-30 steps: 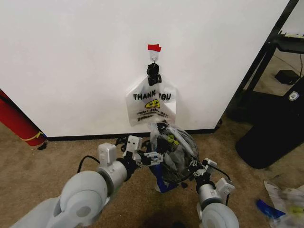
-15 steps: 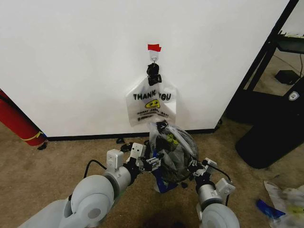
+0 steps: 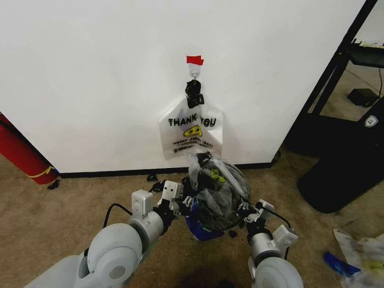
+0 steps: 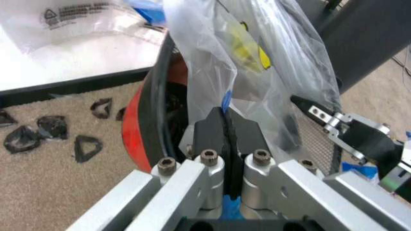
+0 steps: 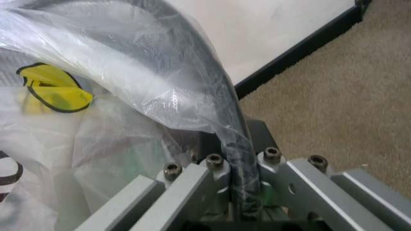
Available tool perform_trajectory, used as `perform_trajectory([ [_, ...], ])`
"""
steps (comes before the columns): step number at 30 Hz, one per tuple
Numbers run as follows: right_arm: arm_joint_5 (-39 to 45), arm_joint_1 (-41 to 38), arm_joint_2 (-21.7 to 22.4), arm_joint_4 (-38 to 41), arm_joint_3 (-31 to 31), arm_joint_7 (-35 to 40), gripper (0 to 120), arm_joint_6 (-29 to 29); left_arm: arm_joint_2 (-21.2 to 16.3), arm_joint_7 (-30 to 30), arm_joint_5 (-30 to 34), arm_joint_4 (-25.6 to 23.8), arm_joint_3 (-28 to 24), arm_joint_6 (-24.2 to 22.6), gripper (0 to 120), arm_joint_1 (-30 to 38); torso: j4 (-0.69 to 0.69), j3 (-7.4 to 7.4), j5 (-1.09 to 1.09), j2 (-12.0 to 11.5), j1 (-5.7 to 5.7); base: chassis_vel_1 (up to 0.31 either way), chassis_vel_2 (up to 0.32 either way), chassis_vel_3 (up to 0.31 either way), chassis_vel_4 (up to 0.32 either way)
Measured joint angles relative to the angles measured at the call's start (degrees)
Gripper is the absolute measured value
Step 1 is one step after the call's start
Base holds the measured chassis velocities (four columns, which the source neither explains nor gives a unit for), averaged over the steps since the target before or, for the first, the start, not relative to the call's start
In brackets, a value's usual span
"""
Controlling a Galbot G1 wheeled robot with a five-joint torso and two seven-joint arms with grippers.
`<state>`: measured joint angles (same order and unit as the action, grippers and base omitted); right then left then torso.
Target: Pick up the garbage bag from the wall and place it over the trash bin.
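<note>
Translucent garbage bag (image 3: 217, 191) (both grippers clamping it) drapes the trash bin (image 4: 153, 126).

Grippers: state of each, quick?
Left gripper: shut on the bag, at the bin.
Right gripper: shut on the bag's other side.

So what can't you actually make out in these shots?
- Head view: the trash bin's shape; the garbage bag drapes over it.
- Left wrist view: the bin's inside is dark, contents unclear.
- Right wrist view: how far the bag reaches down; the right claw blocks it.
- Head view: the small wall hook, too small.
</note>
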<state>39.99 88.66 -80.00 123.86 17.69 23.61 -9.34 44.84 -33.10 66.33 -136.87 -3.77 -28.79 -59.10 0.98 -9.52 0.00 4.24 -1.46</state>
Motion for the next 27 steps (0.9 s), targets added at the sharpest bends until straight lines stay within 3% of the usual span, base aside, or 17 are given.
perform_trajectory([
  [19,10.6,0.6,0.6,0.9,3.3,1.0,0,-1.4,-1.3,1.7,-0.4,3.4,8.1,1.3,0,-9.2,0.00,0.00,0.00,0.0,0.00,0.000,0.000,0.000,0.000],
  [27,14.7,-0.3,0.3,1.3,3.8,1.8,0,-1.8,-0.3,2.3,-2.3,4.5,7.6,2.6,0,-10.1,0.00,0.00,0.00,0.0,0.00,0.000,0.000,0.000,0.000],
])
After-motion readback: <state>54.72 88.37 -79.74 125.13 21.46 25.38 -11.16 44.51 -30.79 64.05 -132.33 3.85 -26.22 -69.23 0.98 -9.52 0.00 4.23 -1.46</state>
